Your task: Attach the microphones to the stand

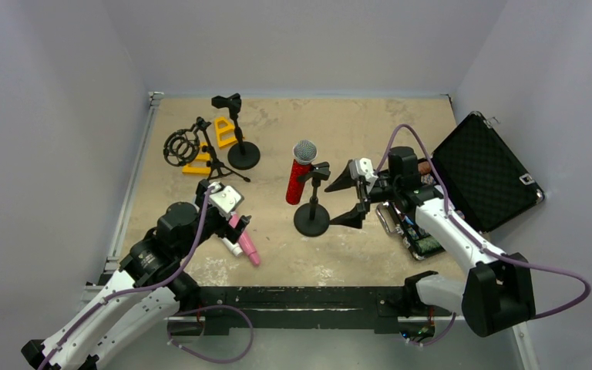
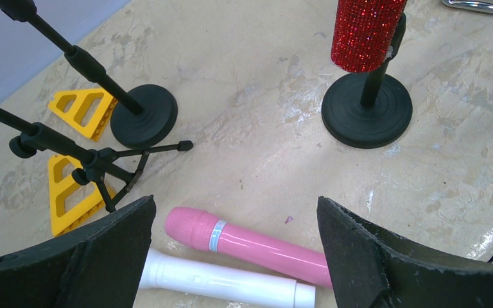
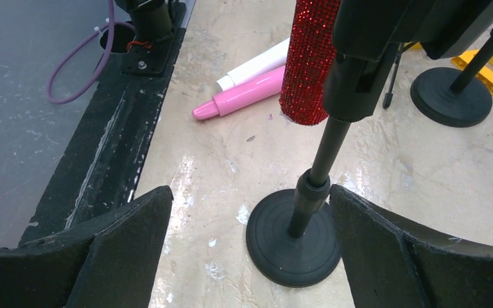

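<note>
Both tools stand wide open and hold nothing. Below the left tool (image 2: 234,205), between its two fingers as its wrist view shows them, the pink microphone (image 2: 257,247) lies flat on the bench (image 2: 263,128). It is smooth and glossy, with a pale band behind its broad rounded end. Its long axis runs across the gap, broad end toward the left finger. The plain white microphone (image 2: 218,282) lies alongside it, parallel and on the tool's near side.

The right tool (image 3: 250,191) faces the round-base stand (image 3: 293,244), one finger on each side of the stem and apart from it. In this stand's clip sits the glittery red microphone (image 1: 301,181), close to upright, with its silver mesh head on top and its tail above the bench.

Beyond the left tool are a second round-base stand (image 1: 243,154), a tripod stand (image 1: 210,158) and two yellow pieces (image 1: 225,131). Beyond the right tool a black case (image 1: 486,169) lies open with its foam lid back. The arm hides its tray, so its contents cannot be told.
</note>
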Robot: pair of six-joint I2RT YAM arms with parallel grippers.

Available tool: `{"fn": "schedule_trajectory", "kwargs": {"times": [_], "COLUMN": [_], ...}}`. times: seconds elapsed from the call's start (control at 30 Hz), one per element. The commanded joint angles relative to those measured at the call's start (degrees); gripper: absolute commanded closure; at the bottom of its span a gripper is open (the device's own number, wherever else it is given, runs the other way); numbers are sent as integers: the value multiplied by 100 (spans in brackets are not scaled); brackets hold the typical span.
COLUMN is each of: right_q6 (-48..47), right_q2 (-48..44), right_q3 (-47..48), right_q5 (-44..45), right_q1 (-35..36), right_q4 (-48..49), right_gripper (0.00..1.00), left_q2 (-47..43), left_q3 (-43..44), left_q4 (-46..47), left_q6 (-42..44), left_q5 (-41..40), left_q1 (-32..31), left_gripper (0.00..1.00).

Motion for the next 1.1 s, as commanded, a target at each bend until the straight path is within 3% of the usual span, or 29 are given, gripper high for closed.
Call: {"fn": "schedule_trajectory", "kwargs": {"times": [0.0, 0.8, 1.07], "right_q6": [-68, -126, 239], "right_q2": [44, 189, 402], "right_q3": [-52, -33, 269], "right_q5": [63, 225, 268], "right_q1": [64, 284, 375], "right_q4": [216, 302, 471], "right_gripper": [5, 7, 9], "left_q2": [11, 14, -2], "left_q3": [44, 44, 35], "left_q4": [102, 108, 117], "left_q6": [70, 72, 60], "left_q5": [-23, -23, -15], "left_q1": [29, 34, 33], "left_gripper": [1, 1, 1]}}
